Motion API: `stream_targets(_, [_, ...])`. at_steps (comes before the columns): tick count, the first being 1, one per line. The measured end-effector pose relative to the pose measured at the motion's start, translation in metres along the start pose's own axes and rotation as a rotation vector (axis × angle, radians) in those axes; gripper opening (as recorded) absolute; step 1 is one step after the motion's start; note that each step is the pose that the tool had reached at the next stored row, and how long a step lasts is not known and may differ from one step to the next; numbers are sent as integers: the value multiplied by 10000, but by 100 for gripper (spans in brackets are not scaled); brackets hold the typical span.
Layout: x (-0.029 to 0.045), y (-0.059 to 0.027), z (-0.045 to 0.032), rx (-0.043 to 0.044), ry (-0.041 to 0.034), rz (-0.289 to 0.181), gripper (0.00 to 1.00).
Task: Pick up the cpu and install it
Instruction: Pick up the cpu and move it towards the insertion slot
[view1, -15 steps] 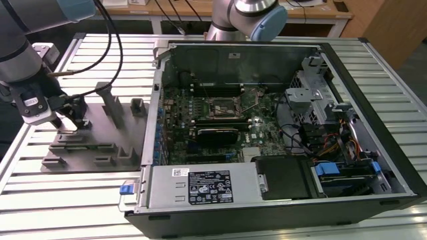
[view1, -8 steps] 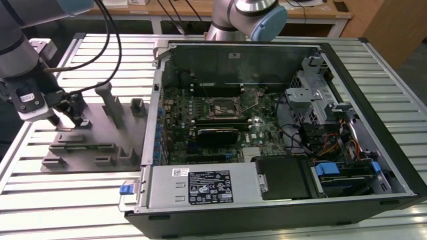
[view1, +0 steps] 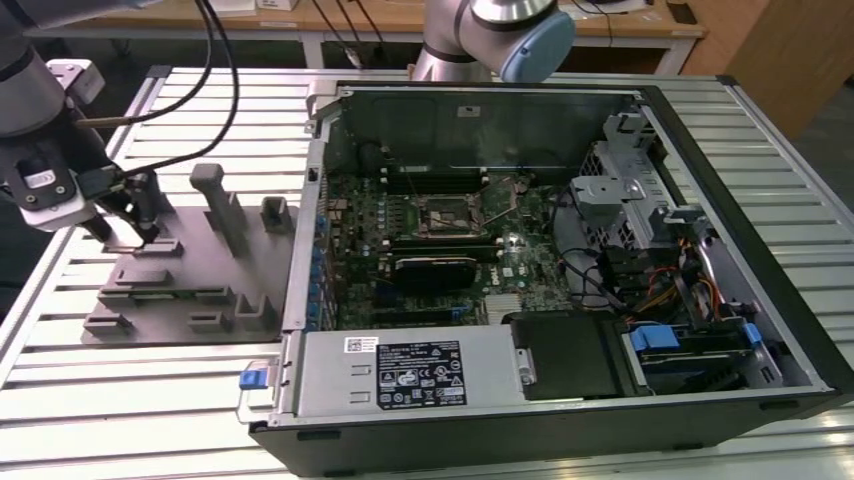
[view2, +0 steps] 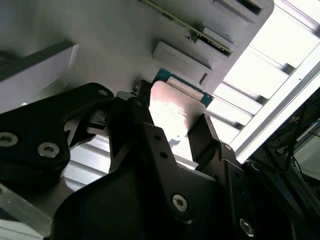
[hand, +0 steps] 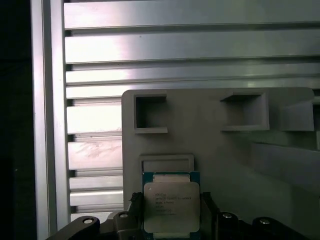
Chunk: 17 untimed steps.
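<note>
- The gripper (view1: 128, 242) hangs over the end of a grey moulded holder on the exterior view's left, pointing down, with its tips close above the holder's surface.
- Its two black fingers (view2: 150, 135) are closed in on the cpu (hand: 171, 202), one against each of two opposite edges, so the chip is pinched between them.
- In both wrist views the cpu lies flat with its silvery top plate up and a thin green rim around it.
- Whether the chip rests on the holder or sits just clear of it cannot be told.
- Just beyond the cpu in the first wrist view is a shallow rectangular recess (hand: 166, 162) in the grey holder (hand: 215, 150), and further along are two square pockets (hand: 150, 112).
- The holder sits on a slatted aluminium table (view1: 134, 400).
- Beside the holder, towards the exterior view's right, an open computer case (view1: 534, 440) lies on its side on the same table.
- A grey power supply (view1: 400, 375) with a black label fills the case's near corner.
- Past that is the green motherboard (view1: 521, 265), and near its middle the black square CPU socket (view1: 447, 215), well apart from the gripper.
- Behind the case stands the arm's base (view1: 461, 40) with a blue cap, in front of a wooden bench (view1: 601, 25).
</note>
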<state>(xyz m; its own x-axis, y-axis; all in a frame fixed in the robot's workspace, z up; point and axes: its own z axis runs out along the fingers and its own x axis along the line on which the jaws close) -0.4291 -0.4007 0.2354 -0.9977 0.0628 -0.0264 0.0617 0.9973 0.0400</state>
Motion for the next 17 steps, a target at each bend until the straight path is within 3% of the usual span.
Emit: stream_targets(17, [-11, 17, -438, 0, -4, -1, 54])
